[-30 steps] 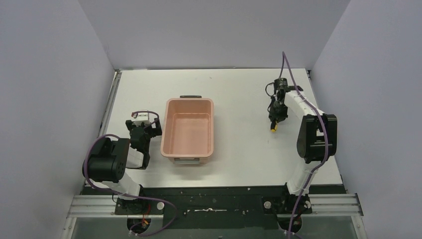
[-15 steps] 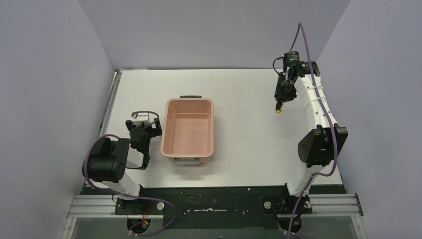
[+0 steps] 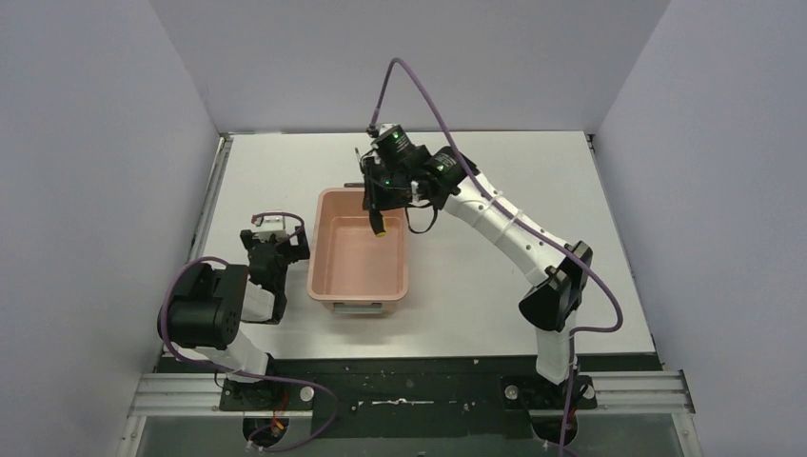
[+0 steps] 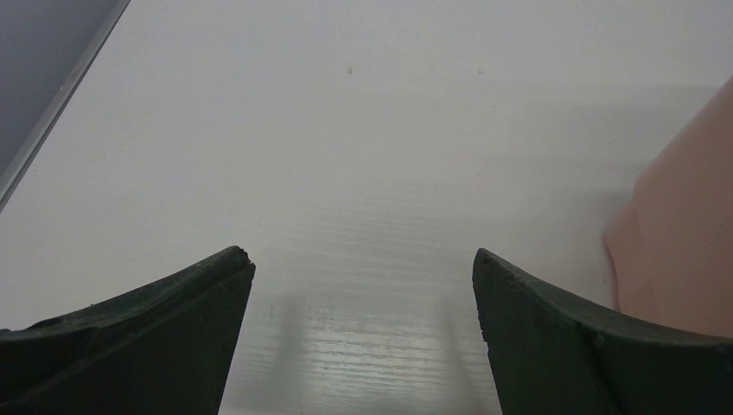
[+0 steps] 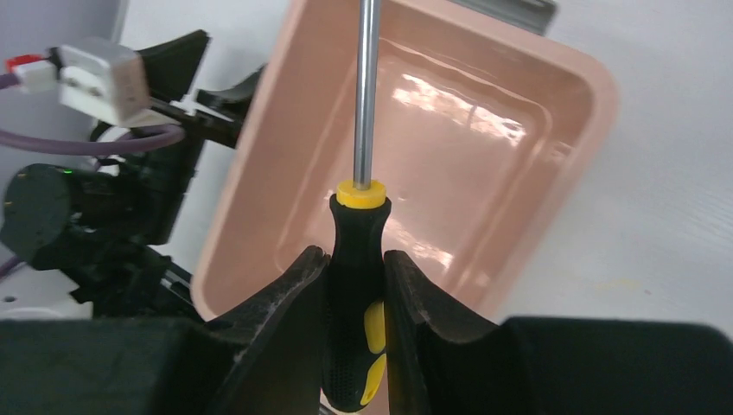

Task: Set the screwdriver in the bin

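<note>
Over white table (image 3: 476, 267), clamps screwdriver (image 5: 360, 216) in right gripper (image 5: 356, 264) above bin's (image 3: 360, 262) far end; risks bouncing out or missing if released high.

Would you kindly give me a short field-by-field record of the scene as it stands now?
right claw: shut on the handle of the screwdriver, above the far end of the bin
screwdriver: gripped by its handle, not yet released
bin: salmon-pink, upright on the table, nothing visible inside
left claw: open, empty, low over the table left of the bin
</note>
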